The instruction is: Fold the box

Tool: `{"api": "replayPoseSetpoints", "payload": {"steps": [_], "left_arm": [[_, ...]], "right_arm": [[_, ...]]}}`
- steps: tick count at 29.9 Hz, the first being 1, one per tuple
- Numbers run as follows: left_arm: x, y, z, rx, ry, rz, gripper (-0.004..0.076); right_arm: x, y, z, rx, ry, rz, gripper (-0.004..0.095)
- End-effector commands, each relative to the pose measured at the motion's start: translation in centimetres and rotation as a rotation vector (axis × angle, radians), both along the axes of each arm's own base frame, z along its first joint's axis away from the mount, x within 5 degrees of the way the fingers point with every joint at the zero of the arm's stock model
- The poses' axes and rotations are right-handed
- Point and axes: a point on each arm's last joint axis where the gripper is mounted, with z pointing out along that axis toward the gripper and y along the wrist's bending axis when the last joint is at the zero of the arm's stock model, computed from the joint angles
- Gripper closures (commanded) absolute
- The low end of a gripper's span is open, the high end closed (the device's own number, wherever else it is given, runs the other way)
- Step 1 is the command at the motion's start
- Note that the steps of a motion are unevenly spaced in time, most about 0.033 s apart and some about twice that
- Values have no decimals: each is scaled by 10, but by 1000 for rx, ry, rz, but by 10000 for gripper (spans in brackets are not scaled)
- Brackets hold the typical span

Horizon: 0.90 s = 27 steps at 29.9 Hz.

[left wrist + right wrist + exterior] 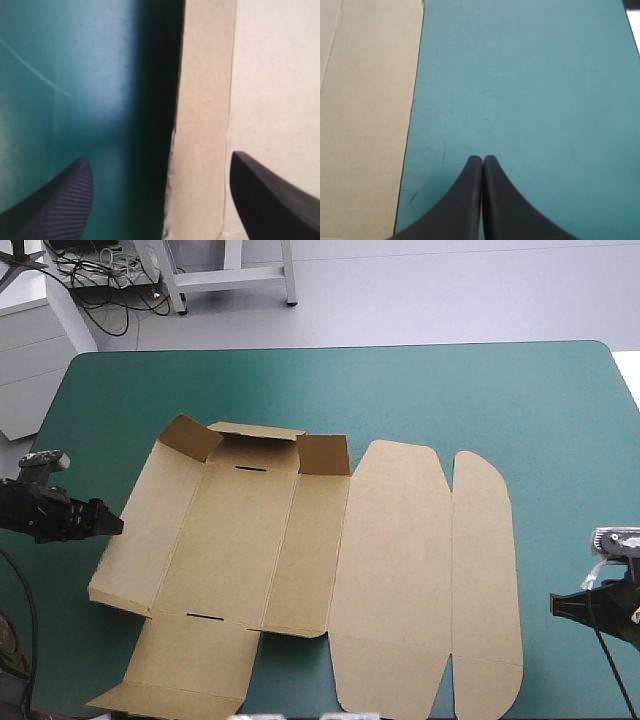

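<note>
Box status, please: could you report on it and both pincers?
Left pincer open at left edge of the box. Right pincer shut over bare teal-green cover, clear of the board. Box mostly flat, far flaps raised. Nothing in the way.

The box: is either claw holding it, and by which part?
Nothing is held. The left claw is open at the box edge; the right claw is shut, empty, over the teal-green cover.

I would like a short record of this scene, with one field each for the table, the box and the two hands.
table: teal-green cover
box: brown box, mostly flat on the cover; far flaps of its left part raised
left hand: left hand open, at the box's left edge, the edge between its fingers
right hand: right hand shut, over bare cover to the right of the box, apart from it
</note>
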Motion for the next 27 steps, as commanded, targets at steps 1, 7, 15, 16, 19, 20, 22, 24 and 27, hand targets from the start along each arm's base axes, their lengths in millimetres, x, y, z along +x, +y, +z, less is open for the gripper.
{"api": "replayPoseSetpoints", "payload": {"steps": [1,7,15,16,19,20,22,24,27], "left_arm": [[-2,-20,9,-39,-12,-86,183],[1,-35,-8,-40,38,-159,183],[-3,-54,-30,-84,115,-220,211],[-3,-56,-31,-83,117,-231,220],[-3,-59,-31,-88,117,-240,239],[-3,-60,-31,-90,116,-241,246],[-3,-60,-31,-95,113,-238,260],[-2,-61,-31,-100,110,-236,270],[-2,-61,-30,-102,109,-235,273]], "right_arm": [[5,-2,3,-16,-46,-7,928],[5,-2,1,-11,-39,-6,928],[5,-2,1,-11,-39,-6,928],[5,-2,1,-11,-39,-6,928],[5,-2,1,-11,-39,-6,928],[5,-2,1,-11,-39,-6,928],[5,-2,1,-11,-39,-6,928],[5,-2,1,-11,-39,-6,928],[5,-2,1,-11,-39,-6,928]]}}
